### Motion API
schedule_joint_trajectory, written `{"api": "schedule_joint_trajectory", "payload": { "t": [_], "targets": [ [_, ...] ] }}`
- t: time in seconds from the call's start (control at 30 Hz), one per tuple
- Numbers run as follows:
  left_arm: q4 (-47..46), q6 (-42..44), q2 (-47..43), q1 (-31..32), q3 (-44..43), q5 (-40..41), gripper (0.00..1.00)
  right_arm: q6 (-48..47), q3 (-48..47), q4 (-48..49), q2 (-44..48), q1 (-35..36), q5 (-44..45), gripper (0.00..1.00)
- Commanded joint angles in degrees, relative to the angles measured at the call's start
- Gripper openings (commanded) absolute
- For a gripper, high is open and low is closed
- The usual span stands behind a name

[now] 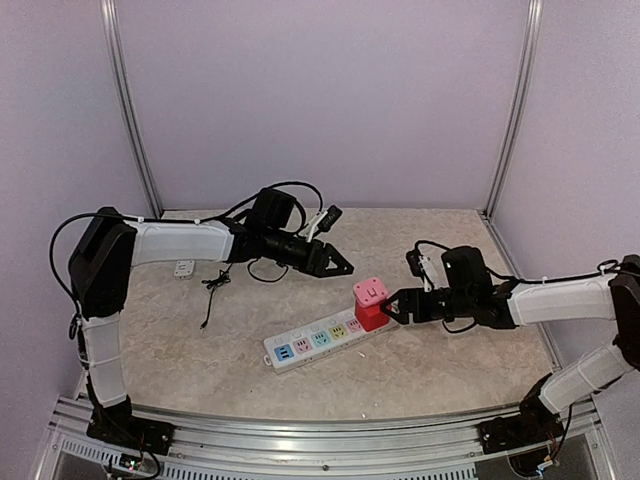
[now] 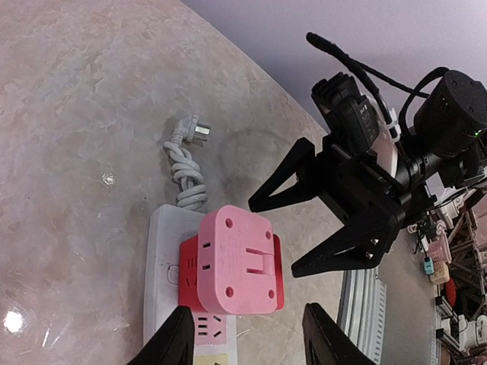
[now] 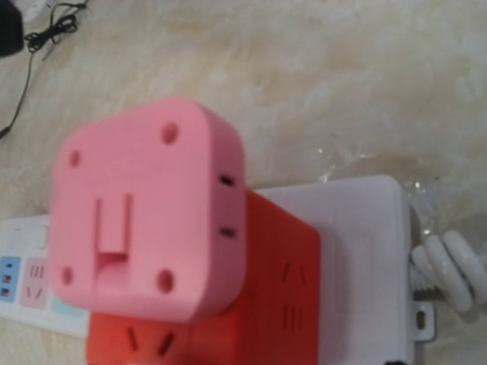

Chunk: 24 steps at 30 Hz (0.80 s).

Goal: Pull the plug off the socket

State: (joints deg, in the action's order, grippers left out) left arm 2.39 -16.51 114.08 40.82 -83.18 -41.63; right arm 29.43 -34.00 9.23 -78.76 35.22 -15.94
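While the plug (image 1: 370, 303) (pink over red) sits in the cord-end outlet of the socket (image 1: 318, 340) on the worktop (image 1: 430, 370), the right pincer (image 1: 388, 309) stands spread just beside it; the left pincer (image 1: 343, 268) hovers above, jaws apart.

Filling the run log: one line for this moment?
plug: seated in socket | right gripper: open, beside plug | left gripper: open, clear of plug

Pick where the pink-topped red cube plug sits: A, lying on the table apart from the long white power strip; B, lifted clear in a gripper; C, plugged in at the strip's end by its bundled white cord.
C: the plug stands on the power strip, right beside the bundled cord at that end.
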Motion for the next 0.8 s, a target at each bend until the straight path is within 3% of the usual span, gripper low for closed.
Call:
{"api": "schedule_joint_trajectory", "payload": {
  "t": [0.0, 0.57, 0.67, 0.77],
  "targets": [
    [-0.20, -1.13, 2.44, 1.22, -2.72, -0.54, 0.47, 0.95, 0.86, 3.52, -2.59, -0.57, -1.05, 0.78],
    [2.03, -3.44, 8.58, 4.80, -7.66, -0.13, 0.39, 0.72, 1.02, 4.20, -4.65, -0.59, -1.13, 0.75],
    [2.58, -3.92, 8.78, 5.15, -8.30, 0.42, 0.40, 0.80, 1.21, 4.38, -4.65, -0.59, -1.24, 0.74],
    [3.08, -4.58, 9.11, 5.09, -8.13, 2.33, 0.46, 0.87, 1.38, 4.55, -4.48, -0.59, -1.24, 0.73]
  ]
}}
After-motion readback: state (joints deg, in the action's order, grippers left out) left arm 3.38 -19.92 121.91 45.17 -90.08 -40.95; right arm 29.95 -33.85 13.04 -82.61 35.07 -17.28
